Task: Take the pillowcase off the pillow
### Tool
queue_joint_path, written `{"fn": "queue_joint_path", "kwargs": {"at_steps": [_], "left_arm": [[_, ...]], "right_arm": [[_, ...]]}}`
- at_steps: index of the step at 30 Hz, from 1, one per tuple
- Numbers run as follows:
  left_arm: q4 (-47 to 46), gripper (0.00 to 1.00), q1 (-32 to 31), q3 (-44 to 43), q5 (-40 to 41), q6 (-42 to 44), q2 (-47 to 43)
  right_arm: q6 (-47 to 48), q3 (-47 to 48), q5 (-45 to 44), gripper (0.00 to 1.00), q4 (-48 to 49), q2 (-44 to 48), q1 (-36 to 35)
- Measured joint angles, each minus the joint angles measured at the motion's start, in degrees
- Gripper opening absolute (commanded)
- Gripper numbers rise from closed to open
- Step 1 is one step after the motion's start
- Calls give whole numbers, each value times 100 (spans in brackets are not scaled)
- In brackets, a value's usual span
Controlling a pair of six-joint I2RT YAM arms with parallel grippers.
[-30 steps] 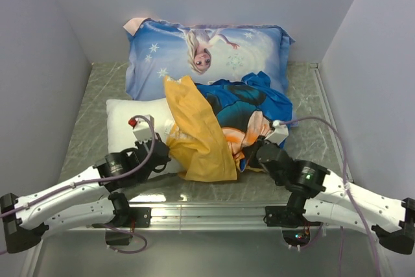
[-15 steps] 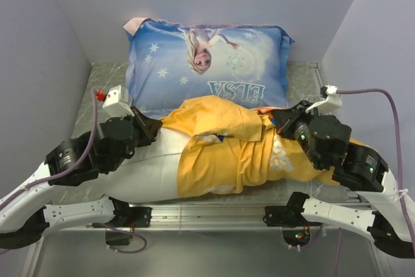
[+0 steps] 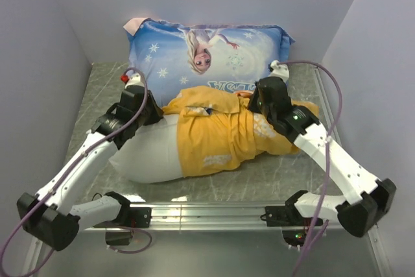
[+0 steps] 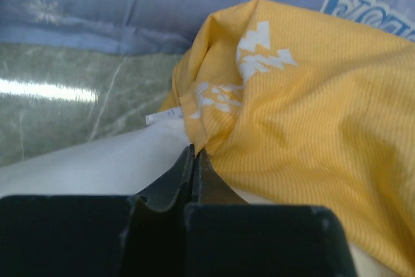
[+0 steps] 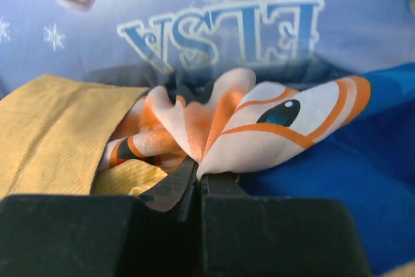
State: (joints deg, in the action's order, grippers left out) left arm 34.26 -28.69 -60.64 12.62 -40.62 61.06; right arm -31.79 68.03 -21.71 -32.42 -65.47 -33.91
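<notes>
We find the pillowcase (image 3: pixel 220 137) mid-table, hiding the pillow (image 3: pixel 146 154) from centre to 3 o'clock. The left gripper (image 4: pixel 193 158) reaches to 10 o'clock, pinched tight on its hem. The right gripper (image 5: pixel 198 174), bent over at 2 o'clock, clamps its bunched printed fabric.

Pillowcase (image 3: pixel 220 137) round pillow (image 3: pixel 146 154) — second pillow (image 3: pixel 207 56) behind

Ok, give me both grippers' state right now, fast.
Left gripper: shut at the pillowcase hem on the pillow; which it pinches cannot be told.
Right gripper: shut on a bunched fold of the pillowcase.
</notes>
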Motion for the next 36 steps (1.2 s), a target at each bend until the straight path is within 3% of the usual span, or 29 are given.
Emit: {"fn": "queue_joint_path", "kwargs": {"at_steps": [4,5,7,11,17,25,33,35,36], "left_arm": [[-367,2,476,-251,-374,367,584],[-391,1,527,-323,-391,433,697],[-448,0,581,-455,-393,566,863],[-459,1,634,-710,-378,752,1156],[-658,1,737,-763,-275,861,1504],[-745,1,778,-817,-273,870,1646],[-614,3,787,-994,-393,1005,1679],[-494,11,787,-1119,-409,1088,1707],[-442,21,787,-1200,-422,1137,1727]], "right_arm": [[212,455,177,20,452,-658,214],[280,603,212,37,494,-796,256],[402,855,297,56,595,-1008,321],[695,1143,557,70,671,-1130,348],[979,1156,774,77,592,-501,315],[1178,-85,831,80,841,992,-326],[1353,-741,472,77,1244,-116,-1252],[1368,-726,289,72,1408,-295,-1283],[1360,-706,212,68,1451,-343,-1283]]}}
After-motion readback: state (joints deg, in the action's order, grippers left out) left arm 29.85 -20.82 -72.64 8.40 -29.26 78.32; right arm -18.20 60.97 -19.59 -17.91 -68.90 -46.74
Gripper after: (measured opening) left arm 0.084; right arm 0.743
